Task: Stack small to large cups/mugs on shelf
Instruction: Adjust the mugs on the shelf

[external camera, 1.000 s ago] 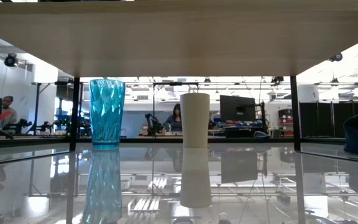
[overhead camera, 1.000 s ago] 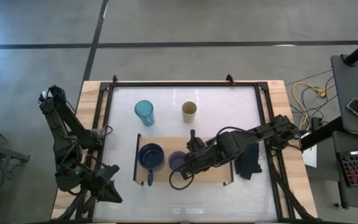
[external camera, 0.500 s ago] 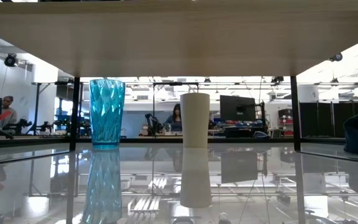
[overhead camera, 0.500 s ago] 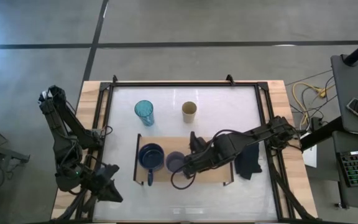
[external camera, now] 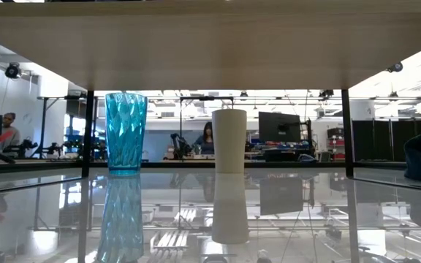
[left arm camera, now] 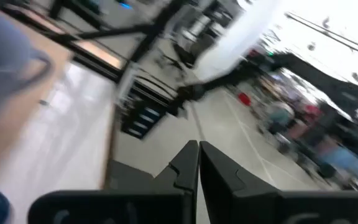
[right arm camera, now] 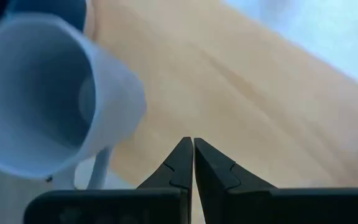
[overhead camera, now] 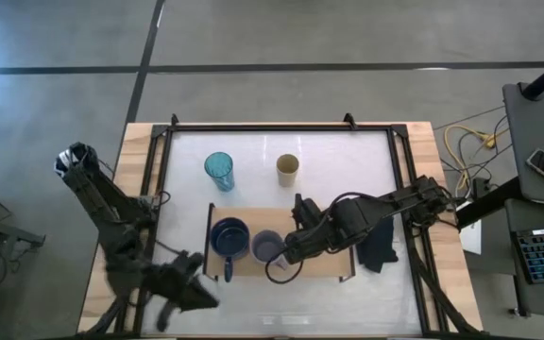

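Drawing back from the grey-lavender mug (overhead camera: 268, 247) on the shelf (overhead camera: 329, 266) with the clenched, empty right gripper (overhead camera: 289, 255) just beside it, we judge the navy mug comes next.

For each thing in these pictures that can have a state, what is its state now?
navy mug: upright on the shelf, empty.
grey-lavender mug: upright on the shelf beside the navy mug, not held.
teal tumbler: upright on the table, off the shelf.
tan cup: upright on the table, off the shelf.
right gripper: shut, empty, beside the grey-lavender mug.
left gripper: shut, empty, at the table's near left edge.
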